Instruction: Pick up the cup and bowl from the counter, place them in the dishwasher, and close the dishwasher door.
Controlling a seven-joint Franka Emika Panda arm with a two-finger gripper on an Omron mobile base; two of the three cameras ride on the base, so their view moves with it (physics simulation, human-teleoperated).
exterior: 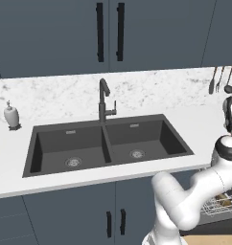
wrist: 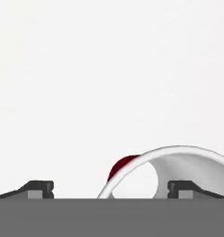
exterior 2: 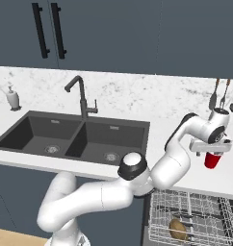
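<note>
The arm rises from the base, bends at its elbow above the open dishwasher [exterior 2: 195, 218] and reaches right over the worktop [exterior 2: 186, 126], the hand pointing down. The end effector [exterior 2: 213, 153] stands spread wide; in the hand view its two tips sit far apart with the cup's pale rim curving between them. The cup [exterior 2: 213, 160] is directly below the hand, between the fingers; whether the pads touch it is not clear. The bowl [exterior 2: 176, 228] lies in the dishwasher's wire rack. In the left base view the hand is cut off at the right edge
</note>
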